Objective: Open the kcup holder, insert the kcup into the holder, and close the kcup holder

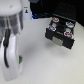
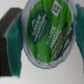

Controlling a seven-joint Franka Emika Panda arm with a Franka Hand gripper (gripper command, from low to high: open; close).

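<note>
The wrist view is filled by the kcup, showing its green printed lid with a whitish rim. My gripper is shut on it, and a black finger with a teal pad presses its side. In the exterior view the kcup is a small green spot at the end of my white arm, low over the table at the exterior view's left. The black kcup holder stands well off at the exterior view's right. Its tray is slid out, and pods with red and white lids sit in its round slots.
My white arm takes up the exterior view's left side. A dark object sits at the back behind the holder. Light tabletop lies between my arm and the holder.
</note>
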